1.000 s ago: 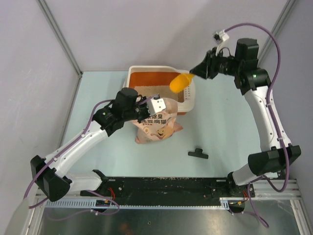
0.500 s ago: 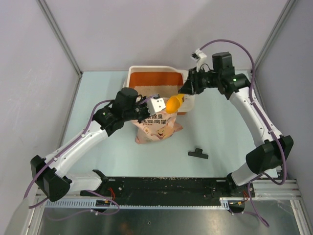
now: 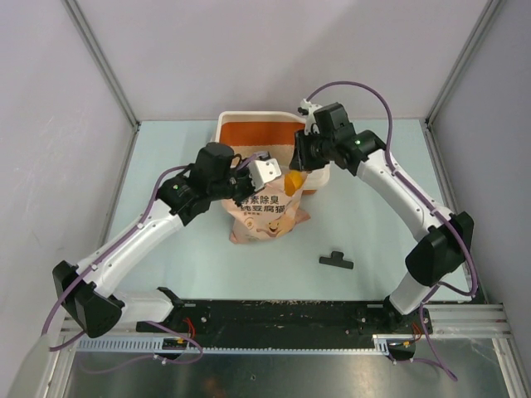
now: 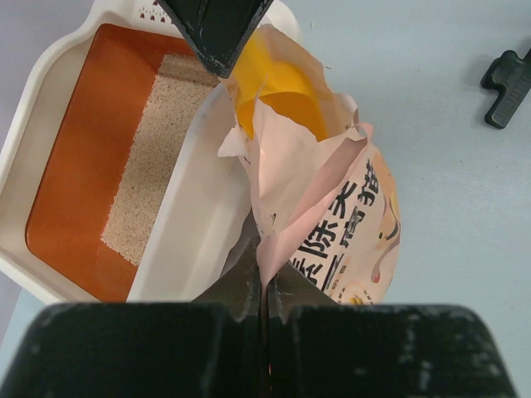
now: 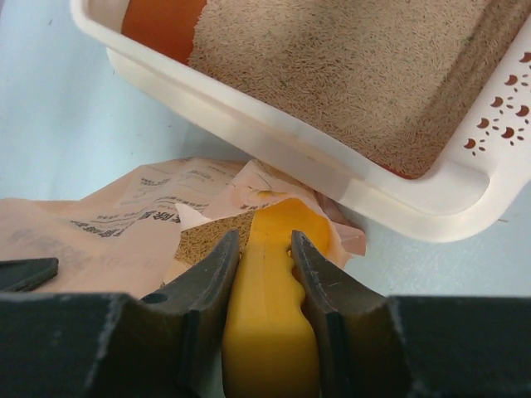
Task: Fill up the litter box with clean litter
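The clean litter (image 4: 149, 157) covers only part of the litter box (image 4: 191, 191) at the far side of the table (image 3: 373, 224), apparently thinly, so more scoops are needed: the left gripper (image 4: 264, 275) pinches the rim of the pink bag (image 4: 340, 240), and the right gripper (image 5: 264, 240) clamps the orange scoop (image 5: 270, 332) dipping inside.

The left arm (image 3: 141, 236) reached from its base at the near left corner diagonally inward, elbow bent, wrist turned to the right; the left pincer (image 4: 264, 278) was pressed tight on the top edge of the pink bag (image 4: 348, 215) — jaws meeting with only the thin film between them; the right arm (image 3: 406, 199) rose from the near right, arched far over the table and bent back leftward; the right pincer (image 5: 265, 249) pointed downward — jaws partly apart, clamped on the handle of the orange scoop (image 5: 270, 332).
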{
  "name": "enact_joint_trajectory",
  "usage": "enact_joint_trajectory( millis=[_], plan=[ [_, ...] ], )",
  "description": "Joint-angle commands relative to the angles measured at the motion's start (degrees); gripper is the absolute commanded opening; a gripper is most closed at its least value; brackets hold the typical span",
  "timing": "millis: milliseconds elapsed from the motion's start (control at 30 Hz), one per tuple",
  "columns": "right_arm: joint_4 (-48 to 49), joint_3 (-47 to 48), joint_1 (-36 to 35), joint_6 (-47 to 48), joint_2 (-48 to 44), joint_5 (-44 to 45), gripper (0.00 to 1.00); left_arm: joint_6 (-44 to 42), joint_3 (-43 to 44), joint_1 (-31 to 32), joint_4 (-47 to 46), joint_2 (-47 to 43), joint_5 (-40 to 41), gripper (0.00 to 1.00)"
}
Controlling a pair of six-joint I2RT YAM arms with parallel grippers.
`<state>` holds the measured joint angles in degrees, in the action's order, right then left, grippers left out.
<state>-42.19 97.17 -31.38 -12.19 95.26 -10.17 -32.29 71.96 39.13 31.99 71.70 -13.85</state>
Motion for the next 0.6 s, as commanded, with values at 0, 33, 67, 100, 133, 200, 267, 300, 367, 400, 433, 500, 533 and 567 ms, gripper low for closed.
enact_joint_trajectory(
  millis=[0, 33, 67, 100, 133, 200, 267, 300, 367, 400, 433, 500, 533, 567],
  plan=[
    [2.6, -1.7, -0.3, -3.4, 0.2, 7.0, 0.00, 2.1, 3.5, 0.1, -4.0, -1.6, -4.1, 0.00],
    [2.9, -2.8, -0.5, -3.5, 0.1, 7.1, 0.00, 2.2, 3.3, 0.1, -4.1, -1.7, -4.2, 0.00],
    [3.5, -4.5, -0.8, -4.0, 0.0, 7.4, 0.00, 2.2, 2.9, 0.1, -4.1, -1.7, -4.2, 0.00],
    [3.9, -5.6, -0.9, -4.5, -0.1, 7.2, 0.00, 2.6, 2.8, 0.1, -4.1, -2.0, -4.1, 0.00],
    [4.4, -6.5, -1.4, -4.9, -0.1, 6.3, 0.00, 2.8, 2.8, 0.1, -4.2, -1.9, -4.2, 0.00],
    [4.7, -8.9, -2.3, -6.0, 0.0, 6.4, 0.00, 3.5, 2.8, 0.2, -4.6, -2.1, -4.4, 0.00],
    [5.1, -10.5, -2.8, -6.6, 0.4, 5.5, 0.00, 4.3, 2.9, 0.2, -4.8, -2.1, -4.4, 0.00],
    [5.1, -10.9, -3.2, -7.0, 0.6, 5.3, 0.00, 4.5, 2.9, 0.2, -5.1, -2.2, -4.3, 0.00],
    [5.4, -11.7, -4.2, -8.4, 1.4, 4.3, 0.00, 4.7, 2.8, 0.1, -5.4, -2.3, -4.3, 0.00],
    [5.5, -12.4, -4.4, -8.8, 1.7, 3.9, 0.00, 4.6, 2.7, 0.1, -5.5, -2.4, -4.3, 0.00],
    [5.7, -12.8, -4.8, -10.0, 1.9, 3.2, 0.00, 4.5, 2.7, 0.1, -5.7, -2.5, -4.6, 0.00],
    [6.1, -13.5, -5.2, -10.8, 2.6, 2.0, 0.00, 4.4, 2.9, 0.1, -6.1, -2.4, -4.5, 0.00],
    [6.5, -13.7, -5.4, -11.5, 2.7, 0.9, 0.00, 4.4, 3.2, 0.1, -6.2, -2.4, -4.6, 0.00],
    [7.2, -14.2, -5.5, -12.6, 2.7, -0.1, 0.00, 4.5, 3.2, 0.2, -6.4, -2.3, -4.7, 0.00]
  ],
)
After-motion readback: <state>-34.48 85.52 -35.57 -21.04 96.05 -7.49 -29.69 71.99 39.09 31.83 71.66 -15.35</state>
